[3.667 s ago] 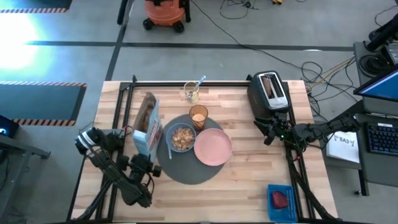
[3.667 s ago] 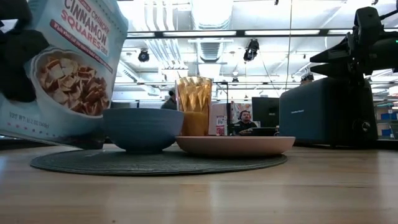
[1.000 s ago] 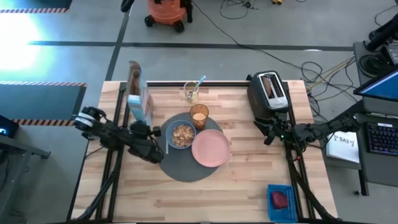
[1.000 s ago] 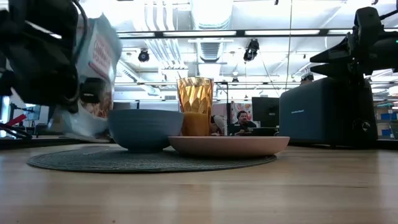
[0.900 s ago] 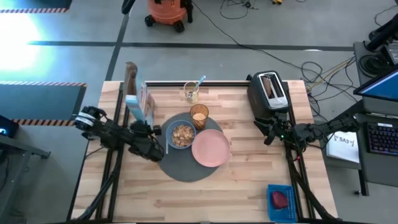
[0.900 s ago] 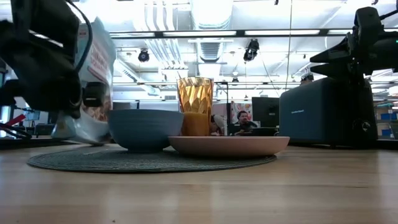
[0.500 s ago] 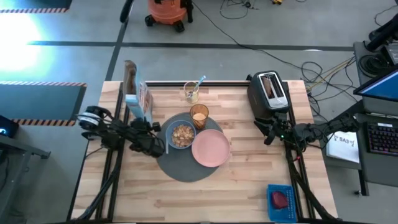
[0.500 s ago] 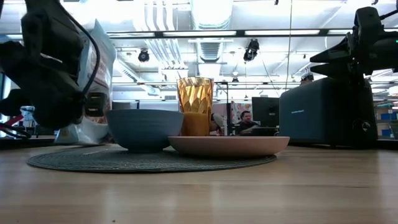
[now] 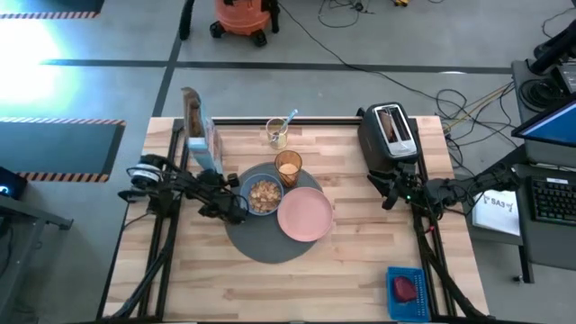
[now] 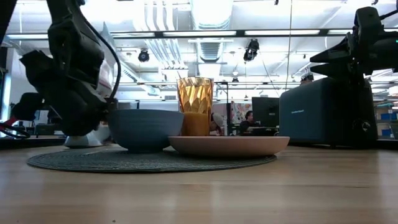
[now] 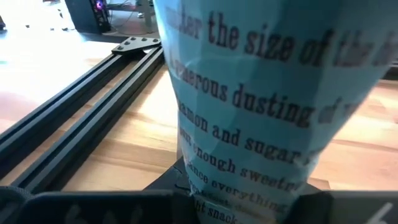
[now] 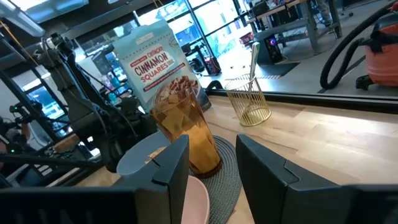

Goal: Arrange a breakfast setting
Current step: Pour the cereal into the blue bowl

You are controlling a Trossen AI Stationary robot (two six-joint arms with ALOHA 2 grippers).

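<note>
Cereal box (image 9: 200, 135) set upright, beside blue bowl (image 9: 263, 195)

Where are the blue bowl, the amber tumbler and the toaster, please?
blue bowl (image 9: 264, 195): high view, on the cereal inside it.
amber tumbler (image 10: 194, 106): low view, on its faceted side wall.
toaster (image 9: 389, 131): high view, on its top near the slots.

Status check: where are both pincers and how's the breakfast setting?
Left pincer by cereal bag, bag standing at table's back-left. Right pincer open, parked beside toaster. Bowl filled, plate bare. Nothing blocking.
</note>
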